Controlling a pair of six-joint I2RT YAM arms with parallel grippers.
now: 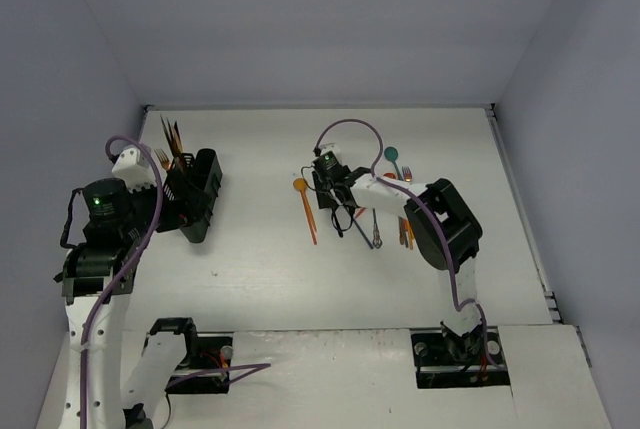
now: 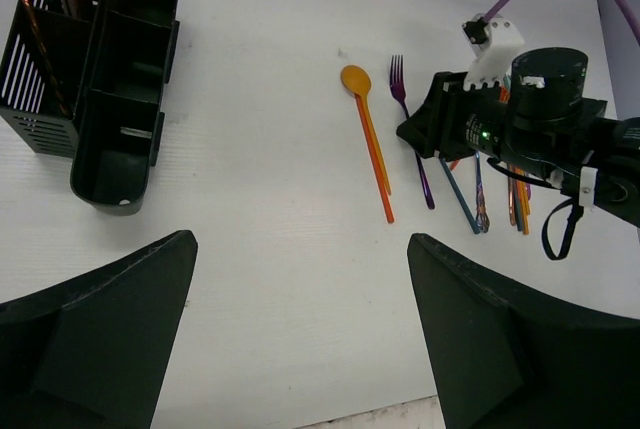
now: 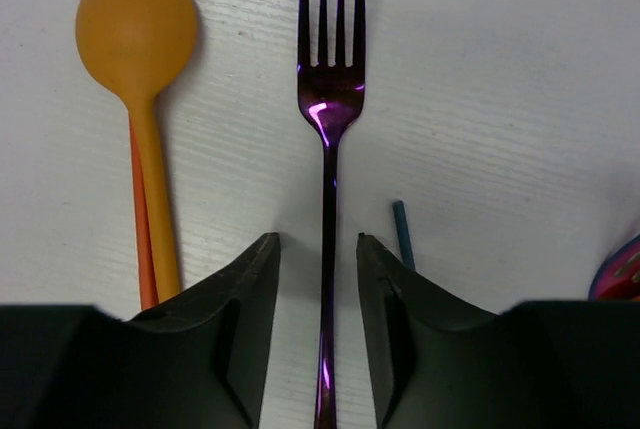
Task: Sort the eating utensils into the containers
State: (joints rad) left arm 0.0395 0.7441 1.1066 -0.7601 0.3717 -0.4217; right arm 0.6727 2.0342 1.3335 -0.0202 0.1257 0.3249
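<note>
The right gripper (image 3: 318,241) is down at the white table (image 3: 500,99). Its two fingers (image 3: 250,329) are spread just enough to straddle the handle of a purple fork (image 3: 328,114). A thin strip of table shows on either side of the handle, so nothing is pinched. The fork lies flat, tines pointing straight ahead of the fingertips.

Just beside it, on the side nearer the caddy, lies an orange spoon (image 3: 137,29), bowl forward as well, with a second orange handle tucked along its own (which kind of utensil, I cannot tell). Near the other finger the tip of a teal handle (image 3: 402,234) pokes out. Behind this hand, partly hidden under its wrist, sits a loose bunch of orange and copper utensils (image 2: 517,204).

The left gripper (image 2: 300,241) hangs above the table well apart from all this, fingers spread wide and holding nothing. The black plastic caddy (image 2: 120,99) stands ahead of it and off to one side. Copper utensils (image 1: 172,139) stand upright in the compartment farthest from the hand.
</note>
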